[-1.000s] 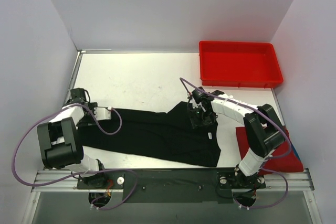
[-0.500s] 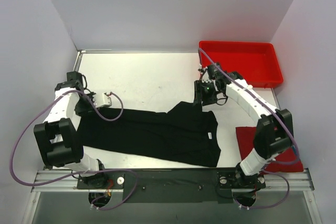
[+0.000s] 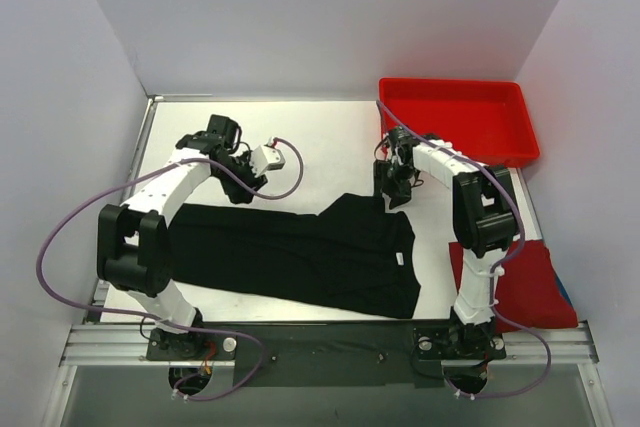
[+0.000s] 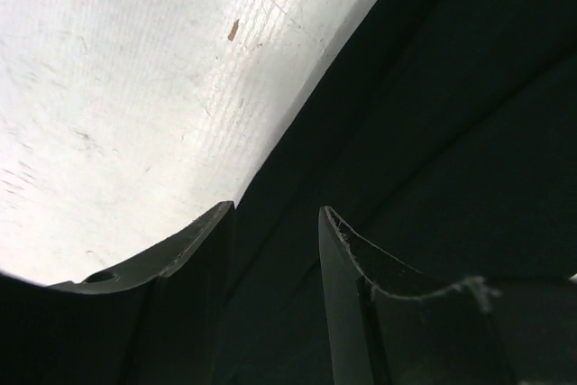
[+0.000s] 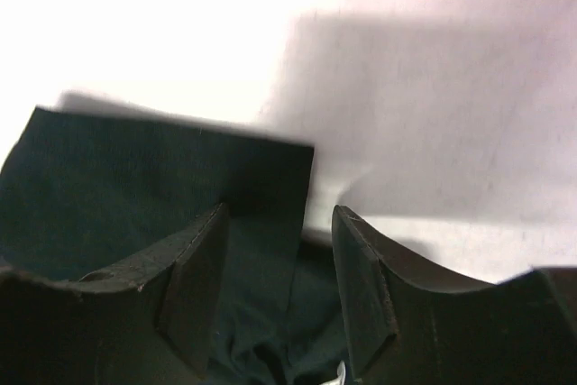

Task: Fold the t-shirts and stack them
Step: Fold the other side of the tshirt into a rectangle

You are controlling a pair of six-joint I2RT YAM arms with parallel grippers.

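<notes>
The large black t-shirt (image 3: pixel 300 252) lies flat across the middle of the table, partly folded into a long band. My left gripper (image 3: pixel 245 190) is open just above the shirt's far edge; in the left wrist view (image 4: pixel 275 223) black cloth (image 4: pixel 433 114) lies under and between the fingers. My right gripper (image 3: pixel 393 192) is open over the shirt's far right corner; in the right wrist view (image 5: pixel 275 241) the cloth's corner (image 5: pixel 162 169) sits between the fingers. The red t-shirt (image 3: pixel 530 287) lies folded at the near right, partly hidden by the right arm.
A rigid red tray (image 3: pixel 455 152) stands at the far right corner, close behind the right gripper. A bit of blue (image 3: pixel 566 294) shows at the red shirt's right edge. White walls close in the table on three sides.
My left gripper has swung from the table's left edge rightward to the shirt's far edge. My right gripper lifted off the shirt toward the tray, then came back down to the shirt's far right corner.
</notes>
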